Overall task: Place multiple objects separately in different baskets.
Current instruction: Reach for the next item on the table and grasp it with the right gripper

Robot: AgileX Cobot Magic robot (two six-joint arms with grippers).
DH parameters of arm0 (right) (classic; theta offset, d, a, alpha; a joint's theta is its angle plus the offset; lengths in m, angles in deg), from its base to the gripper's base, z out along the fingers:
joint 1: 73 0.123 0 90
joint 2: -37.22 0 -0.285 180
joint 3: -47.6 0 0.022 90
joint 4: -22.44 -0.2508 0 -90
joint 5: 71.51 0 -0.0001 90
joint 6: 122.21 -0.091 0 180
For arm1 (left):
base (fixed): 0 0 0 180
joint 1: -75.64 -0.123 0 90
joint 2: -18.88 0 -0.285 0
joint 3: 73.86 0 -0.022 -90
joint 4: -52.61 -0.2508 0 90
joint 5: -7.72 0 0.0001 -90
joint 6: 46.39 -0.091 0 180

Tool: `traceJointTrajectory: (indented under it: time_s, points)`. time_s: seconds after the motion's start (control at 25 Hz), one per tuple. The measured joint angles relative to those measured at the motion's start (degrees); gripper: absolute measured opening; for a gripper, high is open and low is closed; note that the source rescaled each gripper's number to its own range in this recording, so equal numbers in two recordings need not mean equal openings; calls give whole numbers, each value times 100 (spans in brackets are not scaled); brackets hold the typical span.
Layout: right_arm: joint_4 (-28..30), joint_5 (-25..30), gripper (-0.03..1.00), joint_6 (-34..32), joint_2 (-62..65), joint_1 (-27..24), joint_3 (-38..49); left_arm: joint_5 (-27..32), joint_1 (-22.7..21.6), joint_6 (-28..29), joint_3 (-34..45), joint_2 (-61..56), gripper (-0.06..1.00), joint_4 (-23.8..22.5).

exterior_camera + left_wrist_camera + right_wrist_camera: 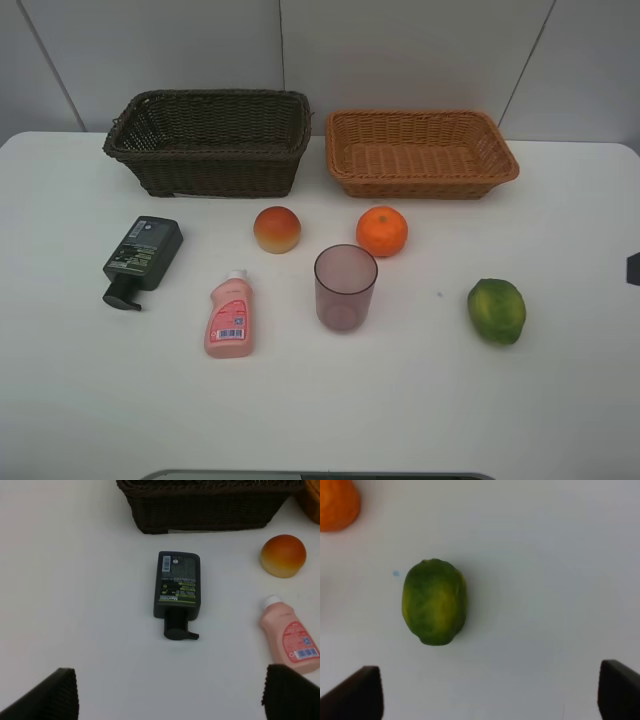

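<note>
While holding left pincer (167,695) and right pincer (485,690) released, facing dark green pump bottle (177,585) and oval green lime-like fruit (434,602) respectively.

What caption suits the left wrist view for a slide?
Open left gripper facing a pump bottle lying flat near the dark brown basket.

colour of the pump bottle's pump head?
Black, on the dark green pump bottle; clearest in the left wrist view.

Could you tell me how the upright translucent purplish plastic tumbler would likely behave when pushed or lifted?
The translucent purplish plastic tumbler looks empty and thin-walled, so probably light. Standing taller than wide, it may tip if pushed near its rim. Its smooth wall could slip in a loose grip.
</note>
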Motion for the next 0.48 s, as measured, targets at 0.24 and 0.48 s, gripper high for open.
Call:
traceJointTrajectory:
  time_s: [0.24, 0.48]
  points:
    - [59, -200, 94, 0, -1630, 676, -523, 0, 0, 0, 0, 0, 84, 0]
    - [131, -579, 94, 0, -2954, 1046, -855, 0, 0, 0, 0, 0, 84, 0]
